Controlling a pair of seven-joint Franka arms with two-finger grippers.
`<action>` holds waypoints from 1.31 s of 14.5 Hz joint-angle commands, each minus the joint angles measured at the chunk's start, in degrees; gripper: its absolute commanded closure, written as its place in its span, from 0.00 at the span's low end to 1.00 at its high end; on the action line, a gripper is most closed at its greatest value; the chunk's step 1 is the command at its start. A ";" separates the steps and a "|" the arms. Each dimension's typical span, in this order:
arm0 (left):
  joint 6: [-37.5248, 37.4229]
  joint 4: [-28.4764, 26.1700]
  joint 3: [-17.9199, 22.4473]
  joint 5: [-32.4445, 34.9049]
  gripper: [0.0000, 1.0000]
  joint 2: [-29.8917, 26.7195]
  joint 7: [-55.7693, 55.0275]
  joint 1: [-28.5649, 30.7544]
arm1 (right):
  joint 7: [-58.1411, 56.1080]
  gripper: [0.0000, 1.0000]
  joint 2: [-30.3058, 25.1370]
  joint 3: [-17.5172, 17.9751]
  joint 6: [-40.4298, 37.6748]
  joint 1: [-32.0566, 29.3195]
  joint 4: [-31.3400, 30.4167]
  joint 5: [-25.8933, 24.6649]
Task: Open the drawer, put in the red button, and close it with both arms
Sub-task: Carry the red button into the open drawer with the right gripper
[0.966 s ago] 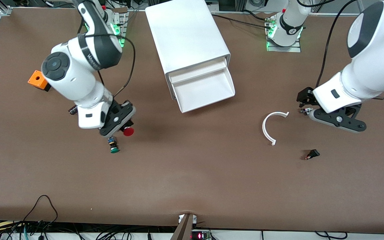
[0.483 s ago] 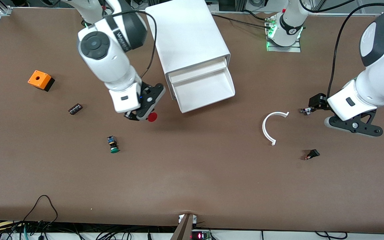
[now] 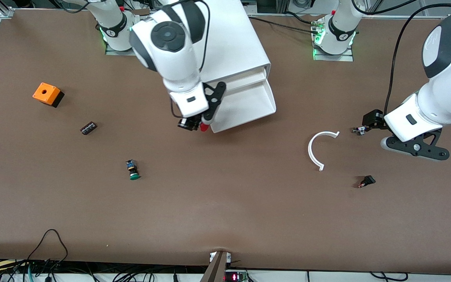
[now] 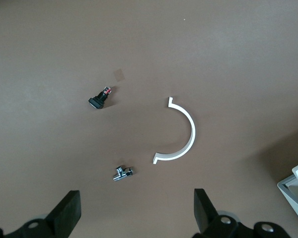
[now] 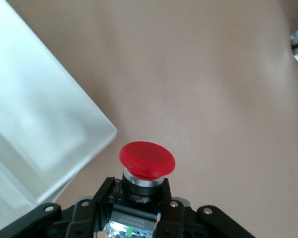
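The right hand [image 3: 201,124] is up in the air at the corner of the pulled-out drawer [image 3: 245,105], clamped on the red button [image 3: 204,127] by its body. In the front view the arm covers most of the button, so only a sliver of red shows below the hand; the right wrist view gives the whole of it, the round red cap [image 5: 147,158] on a silver collar sticking out past the black fingers [image 5: 105,191], with the white wall of the drawer [image 5: 44,124] just beside it and bare table [image 5: 213,89] under the cap. The drawer stands out of the cabinet [image 3: 225,43], which only the front view shows in full. The left hand [image 3: 413,150] waits over the table toward the left arm's end, released, its two fingers [image 4: 64,218] spread wide apart in the left wrist view with nothing between them. Under and just ahead of it, that view shows a small metal fitting [image 4: 123,173], a white half-ring [image 4: 181,134] and a little black switch [image 4: 100,99], all lying apart from one another. Only the front view takes in the green button [image 3: 132,170], the dark chip [image 3: 88,128] and the orange box [image 3: 46,94], all well away from the right hand toward the right arm's end.
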 commanded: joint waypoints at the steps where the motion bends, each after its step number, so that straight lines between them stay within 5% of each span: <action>1: -0.52 0.63 -0.25 1.74 0.00 -0.05 0.46 0.91 | -1.28 0.66 2.89 -1.27 -2.15 3.29 4.01 -0.75; 8: -0.52 0.63 -0.16 1.83 0.00 -0.05 0.72 3.28 | -11.63 0.66 6.85 -9.45 -2.41 14.55 6.56 -0.31; 19: -1.05 0.45 -0.87 1.22 0.00 -0.22 0.90 3.81 | -20.88 0.66 8.96 -8.84 -3.20 17.02 6.82 0.04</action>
